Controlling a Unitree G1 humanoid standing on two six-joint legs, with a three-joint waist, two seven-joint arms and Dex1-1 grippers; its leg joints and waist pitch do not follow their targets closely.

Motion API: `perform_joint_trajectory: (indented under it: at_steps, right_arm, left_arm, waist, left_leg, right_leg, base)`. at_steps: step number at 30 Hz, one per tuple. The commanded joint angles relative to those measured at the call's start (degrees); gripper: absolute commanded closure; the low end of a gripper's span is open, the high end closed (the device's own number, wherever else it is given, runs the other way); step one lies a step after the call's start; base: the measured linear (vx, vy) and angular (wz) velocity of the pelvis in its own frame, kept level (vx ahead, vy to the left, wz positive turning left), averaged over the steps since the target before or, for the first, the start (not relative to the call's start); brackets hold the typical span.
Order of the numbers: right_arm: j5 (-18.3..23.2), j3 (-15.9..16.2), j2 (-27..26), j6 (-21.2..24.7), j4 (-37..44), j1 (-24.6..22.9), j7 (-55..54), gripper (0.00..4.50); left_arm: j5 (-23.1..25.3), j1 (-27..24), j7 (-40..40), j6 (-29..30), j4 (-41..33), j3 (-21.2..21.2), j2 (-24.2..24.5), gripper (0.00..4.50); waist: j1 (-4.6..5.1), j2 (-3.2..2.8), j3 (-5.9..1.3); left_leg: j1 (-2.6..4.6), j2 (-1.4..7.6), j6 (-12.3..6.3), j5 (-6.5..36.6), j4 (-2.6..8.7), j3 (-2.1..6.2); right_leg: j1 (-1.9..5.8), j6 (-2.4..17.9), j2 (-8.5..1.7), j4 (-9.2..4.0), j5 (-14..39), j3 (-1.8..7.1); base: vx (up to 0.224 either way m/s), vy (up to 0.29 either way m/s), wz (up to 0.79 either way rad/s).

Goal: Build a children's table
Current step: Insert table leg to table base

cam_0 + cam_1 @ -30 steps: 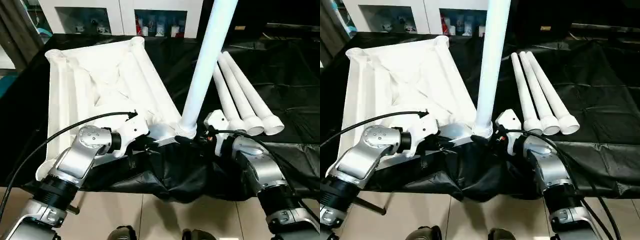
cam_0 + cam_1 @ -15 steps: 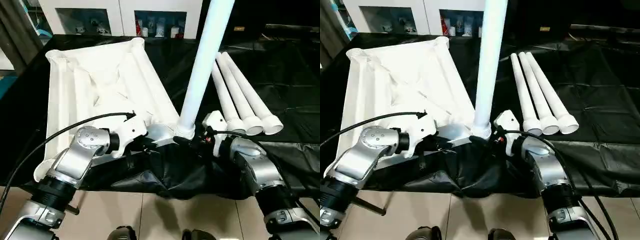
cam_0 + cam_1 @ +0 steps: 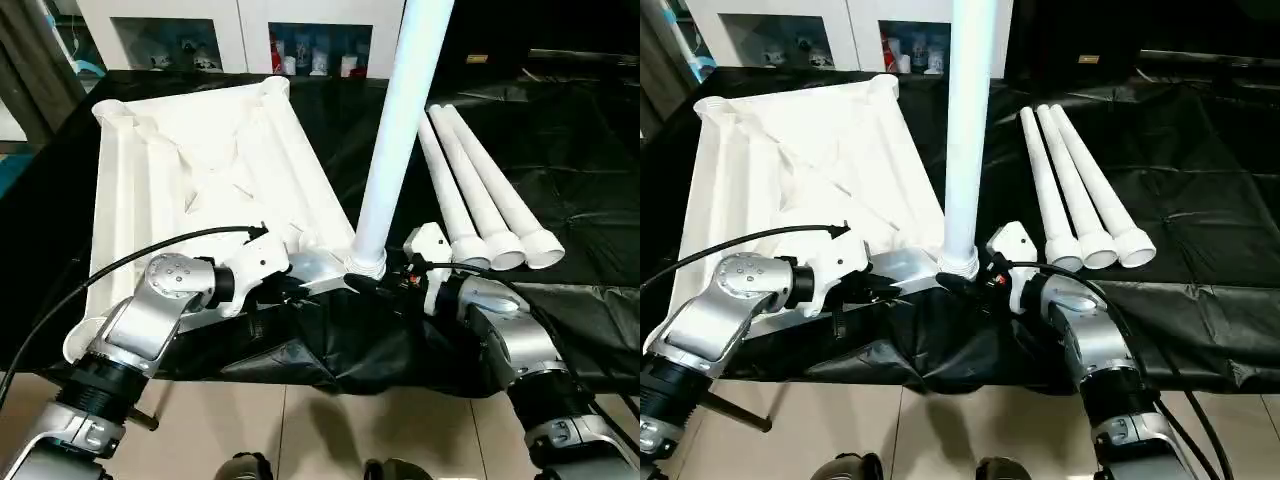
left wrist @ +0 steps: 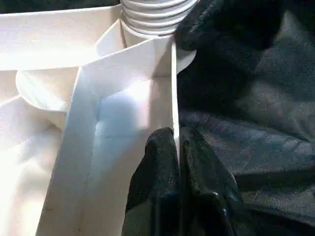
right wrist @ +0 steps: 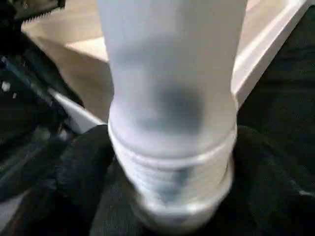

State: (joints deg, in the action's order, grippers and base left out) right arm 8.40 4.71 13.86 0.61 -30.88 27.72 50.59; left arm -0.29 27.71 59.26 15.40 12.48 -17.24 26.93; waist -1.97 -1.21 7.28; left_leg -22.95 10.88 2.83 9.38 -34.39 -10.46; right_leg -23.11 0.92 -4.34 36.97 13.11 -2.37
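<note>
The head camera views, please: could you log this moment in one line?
left hand: grips white plastic tabletop rim | right hand: holds upright white tube leg at corner socket

White tube leg (image 5: 172, 98) dead centre, upright, threaded flared end (image 5: 172, 191) at 6 o'clock. Right gripper (image 5: 172, 216) jaws clamped around that end, black fingers (image 5: 81, 167) at 8 and 4 o'clock. Tabletop rim (image 5: 266, 64) at 2 o'clock.

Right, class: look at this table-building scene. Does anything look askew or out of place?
The black cloth is bunched and sagging off the front edge below the tabletop. The leg being fitted at its near corner socket leans a little rather than standing straight.
</note>
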Motion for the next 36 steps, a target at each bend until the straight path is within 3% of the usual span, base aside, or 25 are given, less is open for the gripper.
perform_joint_trajectory:
  at_steps: [1,5,6,21,30,36]
  right_arm:
    - [0.47,-1.4,-0.31,-1.29,0.47,2.05,-1.46,0.27]
    - [0.85,-1.68,-0.32,-2.0,0.98,1.9,-1.25,0.27]
    - [1.05,-1.93,-0.33,-2.05,1.17,1.9,-1.36,0.27]
    - [-0.34,0.26,1.8,-0.59,0.57,0.73,-0.04,0.27]
    - [1.08,-0.22,2.47,1.03,2.13,0.01,1.09,0.27]
    - [1.3,0.09,2.83,1.62,3.09,-0.9,1.79,0.94]
  left_arm:
    - [-0.67,-1.32,3.19,-0.19,-1.35,-3.09,-0.77,4.5]
    - [-0.7,-1.33,3.64,-0.09,-1.38,-3.42,-0.64,4.5]
    - [-0.66,-1.36,3.7,-0.14,-1.37,-3.51,-0.63,4.5]
    - [-0.56,-0.78,3.84,-0.23,-0.64,-3.61,-0.79,4.5]
    - [-0.57,-0.77,3.92,-0.26,-0.5,-3.54,-0.74,4.5]
    - [-0.58,-0.6,4.01,-0.28,-0.27,-3.58,-0.81,4.5]
  waist:
    - [-0.35,-0.3,-5.45]
    - [-0.7,-0.39,-5.41]
    - [-0.86,-0.67,-5.58]
    - [-1.01,-0.57,-5.57]
    - [-1.11,-0.6,-5.63]
    - [-1.26,-0.81,-5.52]
  left_leg:
    - [1.33,2.09,-7.22,3.7,3.28,0.73]
    - [1.39,2.07,-7.27,4.32,3.23,0.61]
    - [1.39,2.06,-7.05,4.16,3.23,0.69]
    - [1.23,1.94,-6.72,4.33,3.18,0.71]
    - [1.26,1.93,-6.81,4.07,3.14,0.72]
    - [1.32,1.99,-6.5,4.86,3.25,0.77]
  right_leg:
    - [3.33,18.82,-3.35,-3.26,-8.41,2.24]
    - [3.26,18.62,-3.33,-3.34,-7.92,2.29]
    - [3.34,18.51,-3.33,-3.26,-7.86,2.23]
    - [3.46,18.33,-3.24,-3.26,-8.63,2.19]
    - [3.47,18.37,-3.19,-3.19,-9.21,2.17]
    - [3.38,18.2,-3.17,-3.32,-8.2,2.15]
  base:
    - [0.0,0.0,0.0]
    - [0.0,0.0,0.0]
    - [0.0,0.0,0.0]
    - [0.0,0.0,0.0]
    - [0.0,0.0,0.0]
    - [0.0,0.0,0.0]
